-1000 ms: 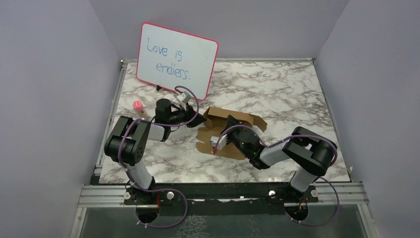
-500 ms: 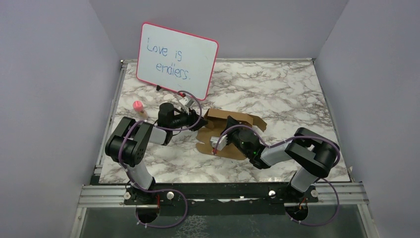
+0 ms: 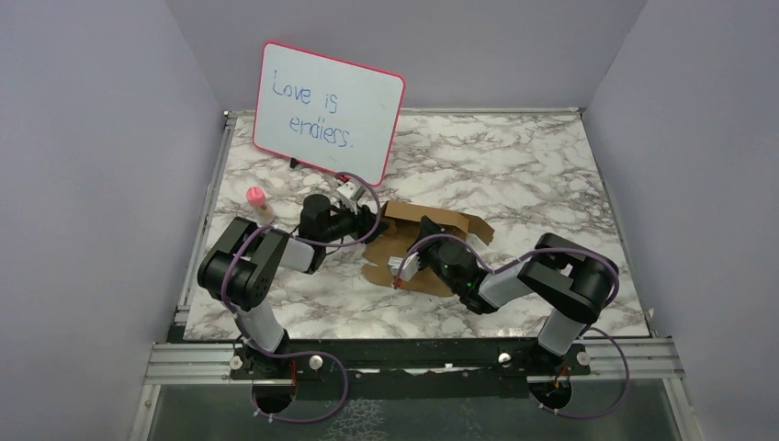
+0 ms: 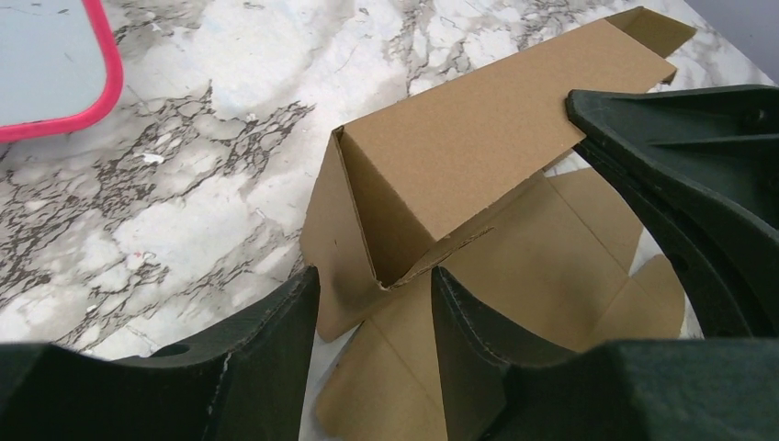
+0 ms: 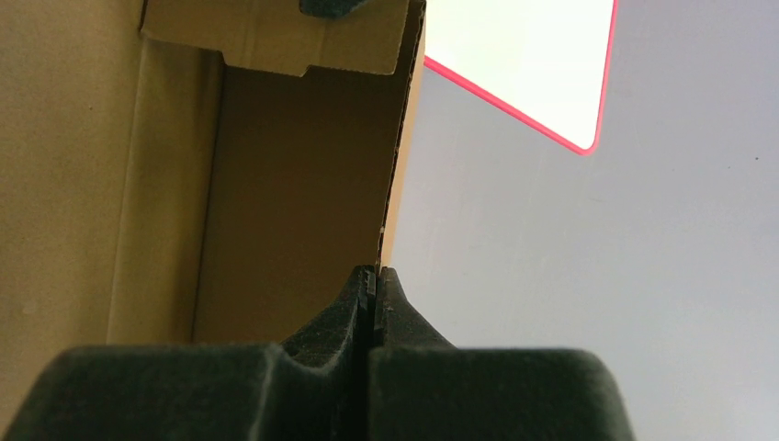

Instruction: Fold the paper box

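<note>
While the plain brown cardboard paper box (image 3: 400,214) lies between the arms, its raised wall runs toward two o'clock from the left gripper (image 4: 375,280), whose half-parted jaws straddle its corner, holding nothing; the right gripper (image 5: 372,276) is closed at the wall's edge.

The left arm (image 3: 241,266) and right arm (image 3: 574,280) share black rounded joint housings and pale grey links, with a purple cable (image 3: 223,280) looping along each. A green light (image 3: 471,286) glows on the right forearm. The left gripper (image 4: 375,276) has matt black moulded fingers.
</note>
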`<action>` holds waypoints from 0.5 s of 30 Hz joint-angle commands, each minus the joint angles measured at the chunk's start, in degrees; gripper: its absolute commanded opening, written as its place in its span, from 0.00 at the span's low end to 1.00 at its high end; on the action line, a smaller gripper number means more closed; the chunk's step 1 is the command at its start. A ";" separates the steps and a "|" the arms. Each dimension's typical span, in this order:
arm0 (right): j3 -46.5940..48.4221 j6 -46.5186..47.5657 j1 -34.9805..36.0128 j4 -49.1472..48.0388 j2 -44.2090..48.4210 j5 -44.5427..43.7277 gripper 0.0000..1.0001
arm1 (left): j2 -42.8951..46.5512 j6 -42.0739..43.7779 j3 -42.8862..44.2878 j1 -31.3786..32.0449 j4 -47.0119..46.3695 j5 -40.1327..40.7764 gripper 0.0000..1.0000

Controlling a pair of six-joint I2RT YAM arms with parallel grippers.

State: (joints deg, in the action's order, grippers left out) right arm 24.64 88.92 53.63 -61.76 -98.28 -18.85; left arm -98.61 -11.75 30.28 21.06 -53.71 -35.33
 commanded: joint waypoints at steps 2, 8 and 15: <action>1.36 2.88 1.46 0.72 -2.27 -2.56 0.01 | -0.39 1.14 -1.69 0.56 -4.51 6.74 0.50; 2.08 1.52 1.56 5.47 0.75 -1.23 0.01 | -1.58 1.24 -1.68 1.70 -7.14 9.11 0.52; 2.16 1.39 2.15 5.86 0.04 -1.54 0.01 | -4.59 0.37 -1.39 2.07 -11.93 10.28 0.55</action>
State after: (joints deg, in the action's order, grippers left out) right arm 26.26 90.08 54.50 -59.24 -98.19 -20.60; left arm -101.08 -11.51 28.97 22.85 -59.83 -27.73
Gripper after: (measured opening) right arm 0.017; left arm 0.543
